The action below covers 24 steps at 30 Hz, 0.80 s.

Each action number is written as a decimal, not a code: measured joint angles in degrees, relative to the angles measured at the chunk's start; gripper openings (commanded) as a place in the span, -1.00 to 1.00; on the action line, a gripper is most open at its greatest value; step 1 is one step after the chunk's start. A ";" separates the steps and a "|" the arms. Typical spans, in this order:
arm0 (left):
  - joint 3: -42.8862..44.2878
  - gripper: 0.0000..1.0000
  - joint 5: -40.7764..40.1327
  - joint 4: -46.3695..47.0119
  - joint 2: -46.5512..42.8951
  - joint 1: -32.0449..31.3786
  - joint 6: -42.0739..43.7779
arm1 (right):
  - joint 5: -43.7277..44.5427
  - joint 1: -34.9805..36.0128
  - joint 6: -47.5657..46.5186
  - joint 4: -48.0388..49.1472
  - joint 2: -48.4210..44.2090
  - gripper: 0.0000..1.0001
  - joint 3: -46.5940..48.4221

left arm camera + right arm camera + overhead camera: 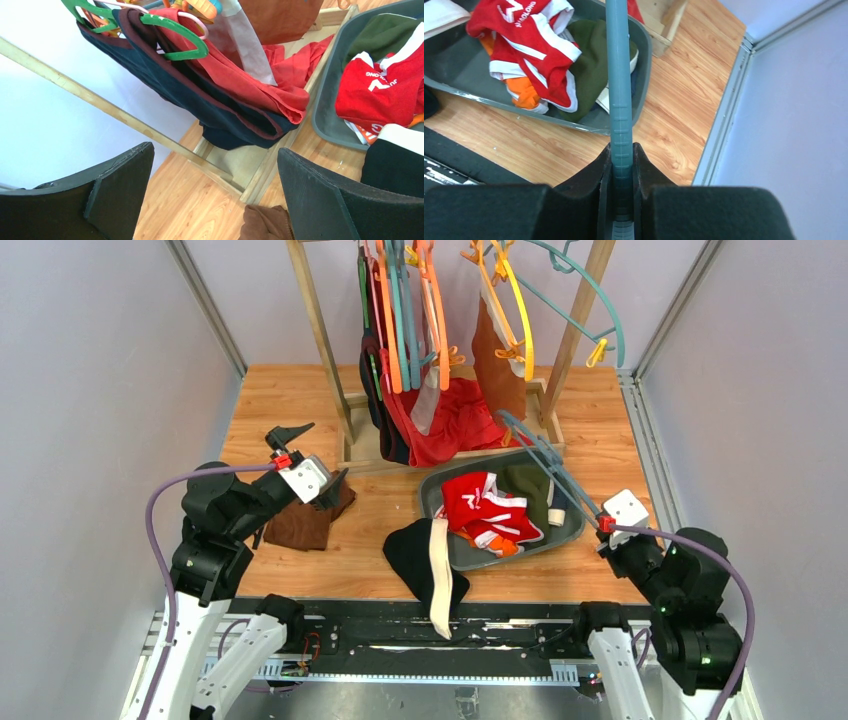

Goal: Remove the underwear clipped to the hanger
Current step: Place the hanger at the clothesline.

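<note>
My right gripper (603, 523) (622, 147) is shut on a blue-grey hanger (555, 470) (619, 85), whose bar slants up over the grey bin (570, 532). Red underwear with white trim (485, 505) (531, 42) (380, 85) lies in the bin on a dark green garment (530, 488). Black underwear with a pale waistband (425, 560) (395, 167) lies on the table's front edge. A pale beige piece (428, 400) (250, 47) hangs on the rack among the hangers. My left gripper (320, 452) (215, 152) is open and holds nothing, above a brown cloth (305, 525) (265, 225).
The wooden rack (320, 330) stands at the back with several orange, green and teal hangers. A large red cloth (455, 420) and dark navy garments (200, 100) drape onto its base frame. A brown cloth (495, 365) hangs at the rack's right. Grey walls close both sides.
</note>
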 measured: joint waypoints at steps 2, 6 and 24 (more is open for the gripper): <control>0.00 0.96 0.00 0.02 0.00 0.00 0.02 | 1.36 -0.46 -0.22 -0.33 -0.63 -0.99 0.22; -0.02 0.96 0.02 0.00 0.00 0.00 0.15 | 4.55 -1.07 -0.31 -0.85 -0.66 -0.99 1.25; -0.70 0.96 0.44 -0.04 -0.28 0.00 1.25 | 15.32 -1.31 0.02 -0.79 1.29 -0.99 7.72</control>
